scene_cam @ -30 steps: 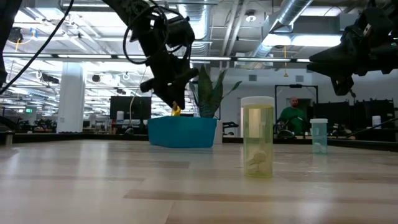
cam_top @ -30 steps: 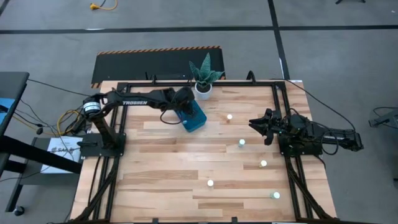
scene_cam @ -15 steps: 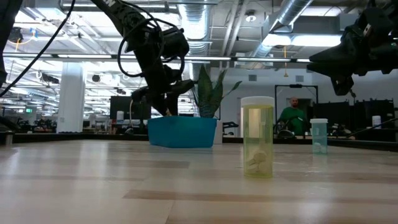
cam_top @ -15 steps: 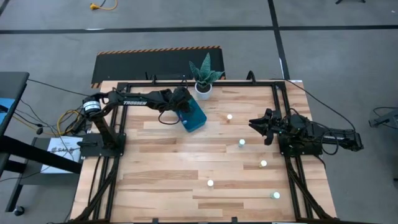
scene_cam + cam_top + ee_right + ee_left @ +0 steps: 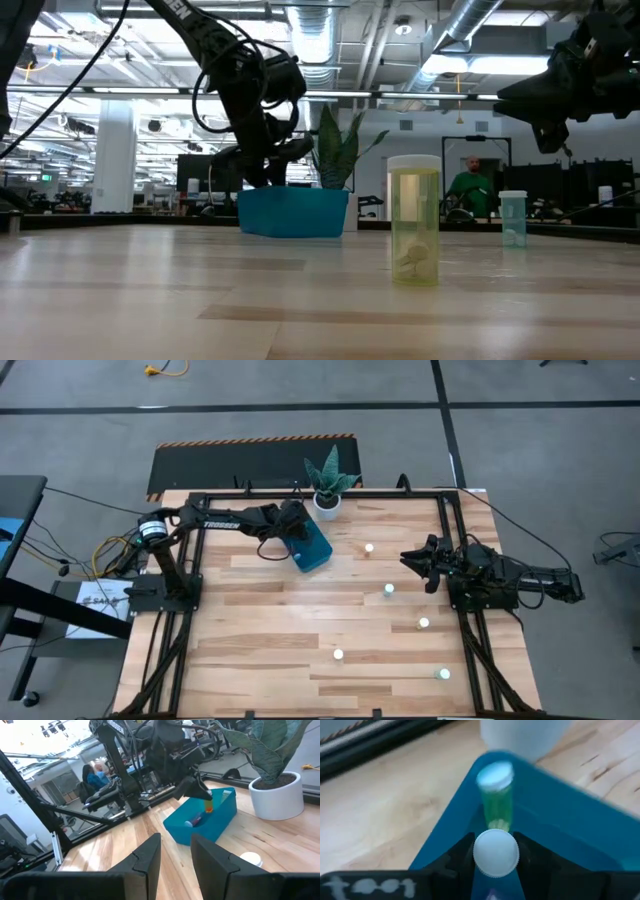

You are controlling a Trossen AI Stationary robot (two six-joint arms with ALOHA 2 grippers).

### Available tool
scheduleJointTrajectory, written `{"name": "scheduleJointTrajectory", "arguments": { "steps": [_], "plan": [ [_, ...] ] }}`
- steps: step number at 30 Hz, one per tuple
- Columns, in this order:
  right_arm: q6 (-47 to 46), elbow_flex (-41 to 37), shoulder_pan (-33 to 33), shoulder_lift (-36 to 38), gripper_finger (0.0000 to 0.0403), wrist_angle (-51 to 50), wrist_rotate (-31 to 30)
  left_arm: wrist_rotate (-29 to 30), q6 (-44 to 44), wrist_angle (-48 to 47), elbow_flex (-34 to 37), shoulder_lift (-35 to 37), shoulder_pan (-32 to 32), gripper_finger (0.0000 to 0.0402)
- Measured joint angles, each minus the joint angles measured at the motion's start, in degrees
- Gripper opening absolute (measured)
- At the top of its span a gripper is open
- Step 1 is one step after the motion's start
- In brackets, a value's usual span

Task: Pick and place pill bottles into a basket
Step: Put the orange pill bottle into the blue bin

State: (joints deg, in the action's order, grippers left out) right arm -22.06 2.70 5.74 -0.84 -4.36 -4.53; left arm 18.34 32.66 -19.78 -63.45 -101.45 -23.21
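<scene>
The basket (image 5: 312,550) is a teal tray standing at the far middle of the table, next to a potted plant. My left gripper (image 5: 297,530) reaches into it, shut on an orange pill bottle (image 5: 207,806) with a white cap (image 5: 495,852). A green pill bottle (image 5: 496,800) stands leaning in the basket (image 5: 560,810). Several more pill bottles stand upright on the wood, among them two (image 5: 369,547) (image 5: 389,590). My right gripper (image 5: 408,560) waits at the table's right side, its fingers (image 5: 145,860) apart and holding nothing. My left gripper pinches the orange bottle between its two fingers (image 5: 462,855), right by the white-capped top end (image 5: 495,845). The fingers slant down from the table's left. The bottle runs along them, with its cap toward the wrist and its lower end (image 5: 208,810) inside the basket.
The white plant pot (image 5: 327,500) stands just behind the basket. Other pill bottles (image 5: 424,624) (image 5: 338,655) (image 5: 443,674) are scattered over the right and near parts of the table. In the low view a yellow-green bottle (image 5: 415,232) stands close. A black frame rims the table.
My left gripper has gone down into the basket with the orange bottle and rolled a little. In the low view the bottle showed above the basket's rim a second ago; now it is hidden behind the wall.
</scene>
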Motion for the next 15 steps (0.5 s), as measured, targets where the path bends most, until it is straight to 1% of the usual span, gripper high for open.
{"name": "scheduleJointTrajectory", "arguments": {
  "steps": [12, 15],
  "plan": [
    [-0.02, 0.02, -0.02, 0.02, 0.01, -0.26, 0.02, -1.74, 0.36, -0.23, -0.01, 0.04, -1.89, 0.011],
    [-0.02, 0.02, -0.02, 0.02, 0.01, -0.28, 0.02, -3.35, 0.31, -0.25, -0.01, 0.04, -2.47, 0.011]
  ]
}}
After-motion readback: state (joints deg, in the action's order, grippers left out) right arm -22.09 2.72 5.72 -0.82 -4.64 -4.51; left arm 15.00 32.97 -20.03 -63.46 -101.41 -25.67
